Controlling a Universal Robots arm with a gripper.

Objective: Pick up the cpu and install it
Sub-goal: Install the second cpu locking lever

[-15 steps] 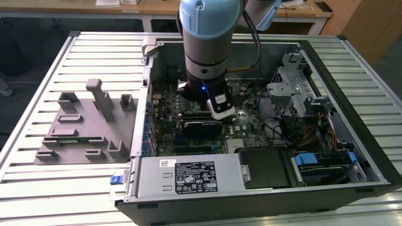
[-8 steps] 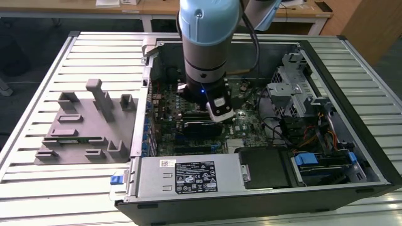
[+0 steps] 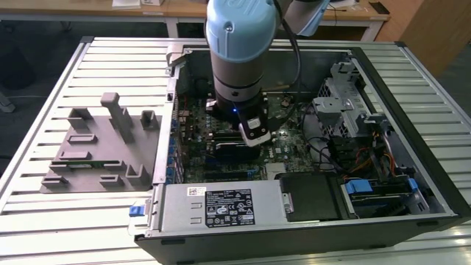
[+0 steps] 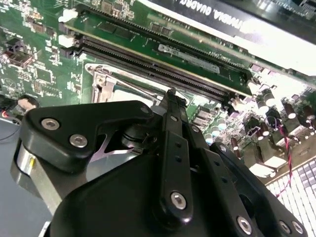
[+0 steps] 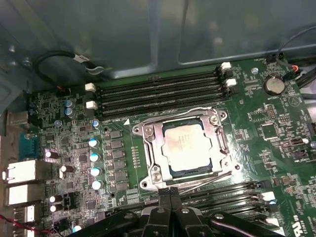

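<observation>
The cpu (image 5: 187, 143) is a small flat square chip with a silvery metal top plate and a thin tan edge. In the first wrist view it lies flat and level inside the metal-framed socket (image 5: 149, 148) on the green motherboard (image 5: 256, 123), square with the frame. It sits between 2 banks of long black memory slots (image 5: 158, 94), with nothing touching its top.
</observation>
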